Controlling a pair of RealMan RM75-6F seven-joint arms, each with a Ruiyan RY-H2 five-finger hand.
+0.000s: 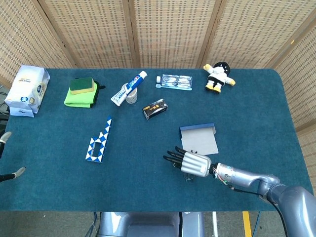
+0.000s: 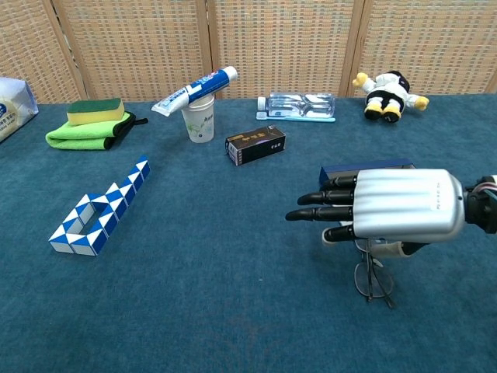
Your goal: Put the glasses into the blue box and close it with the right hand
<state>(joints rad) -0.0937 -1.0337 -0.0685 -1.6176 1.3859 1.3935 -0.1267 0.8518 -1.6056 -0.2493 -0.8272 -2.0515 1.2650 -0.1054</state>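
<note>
Currently right hand (image 2: 392,216) is hovering flat, fingers extended, holding nothing, glasses (image 2: 373,278) at its 6 o'clock; light, fragile wire frame, best pinched at bridge.

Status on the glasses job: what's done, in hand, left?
Done: nothing visible. The glasses lie on the table and the blue box sits open, nothing in it. In hand: the right hand hovers over the glasses with fingers extended, gripping nothing. Left: grasp, place in box, close the lid.
</note>
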